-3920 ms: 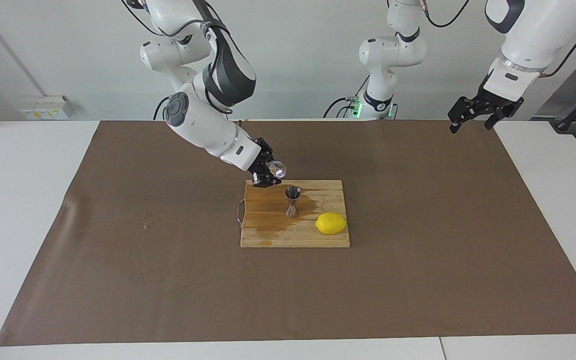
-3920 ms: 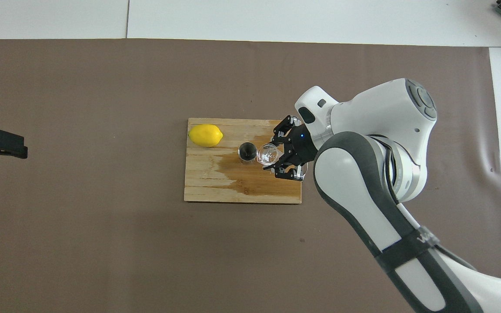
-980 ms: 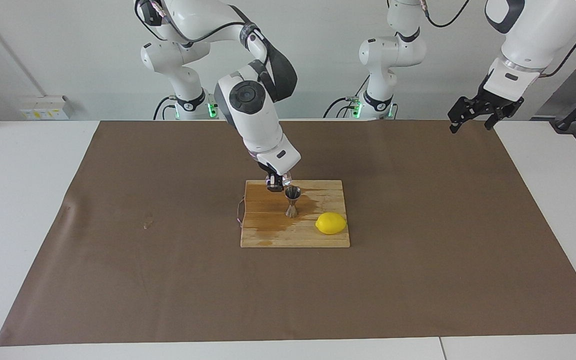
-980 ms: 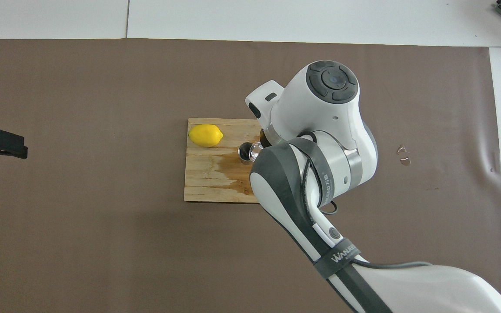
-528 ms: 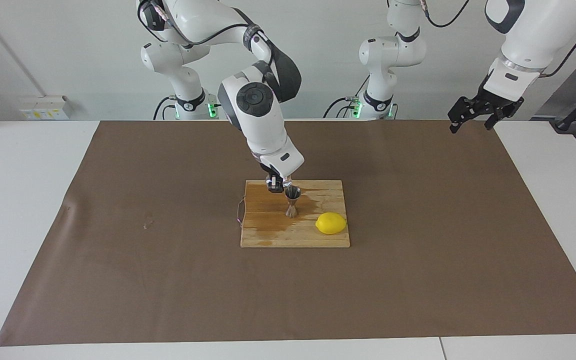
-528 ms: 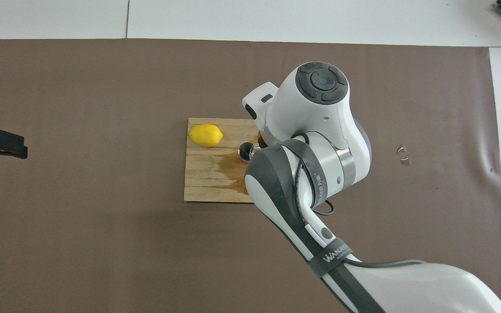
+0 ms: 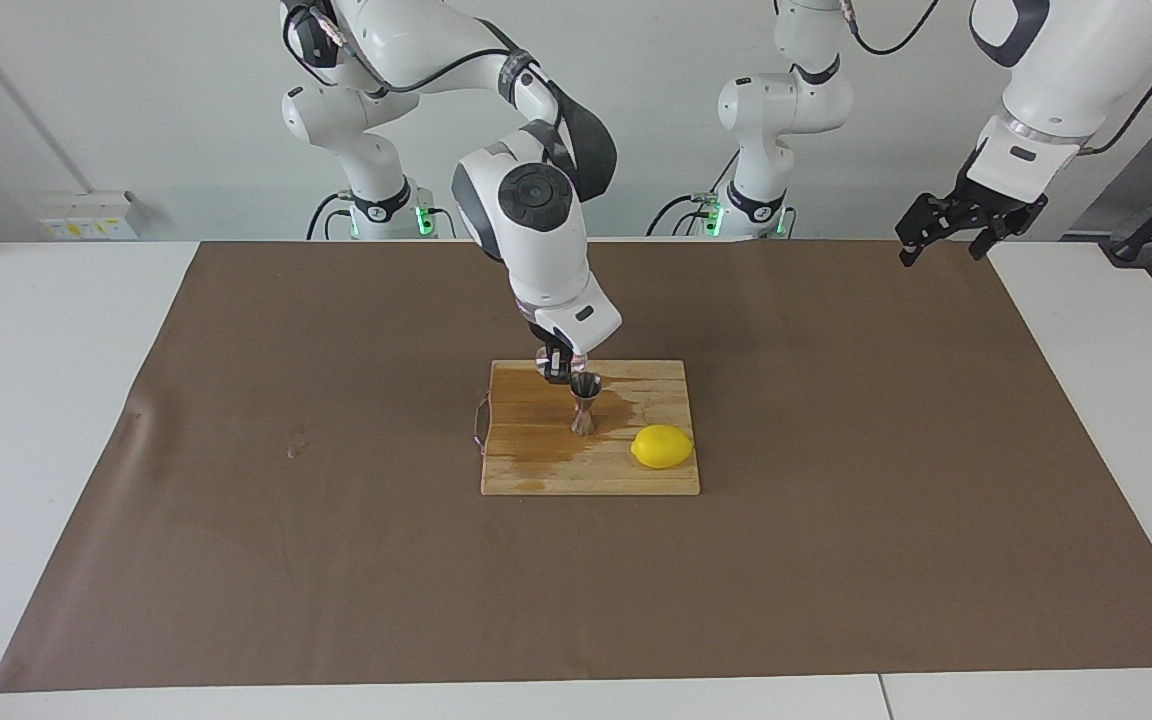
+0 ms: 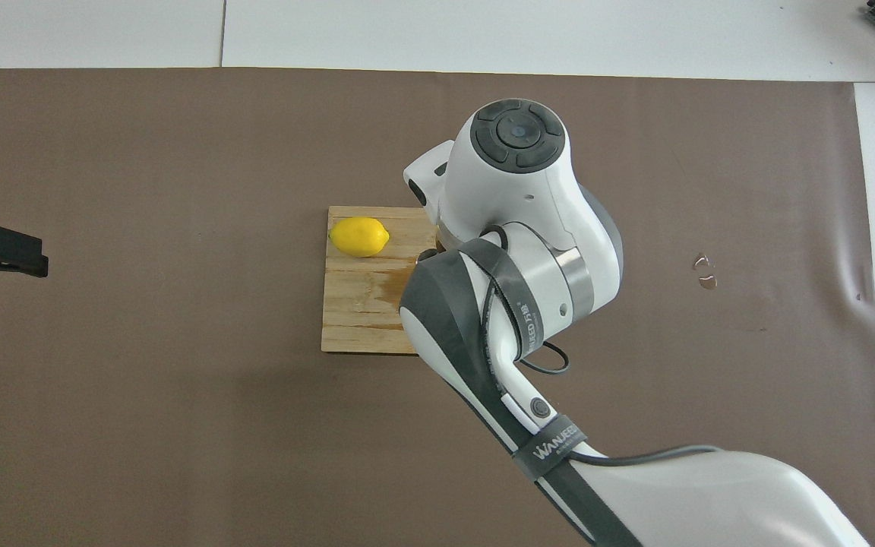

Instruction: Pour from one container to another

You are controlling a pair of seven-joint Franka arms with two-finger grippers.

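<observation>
While tipped — glass cup (image 7: 548, 364) mouth-down over jigger (image 7: 584, 403)

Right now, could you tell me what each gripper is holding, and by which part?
The right gripper holds the glass cup over the jigger; which part cannot be told. The left gripper holds nothing.

We see a plain pale wall (image 7: 156, 110). Below it, a white table (image 7: 36, 400) carries a brown mat (image 7: 336, 560).
</observation>
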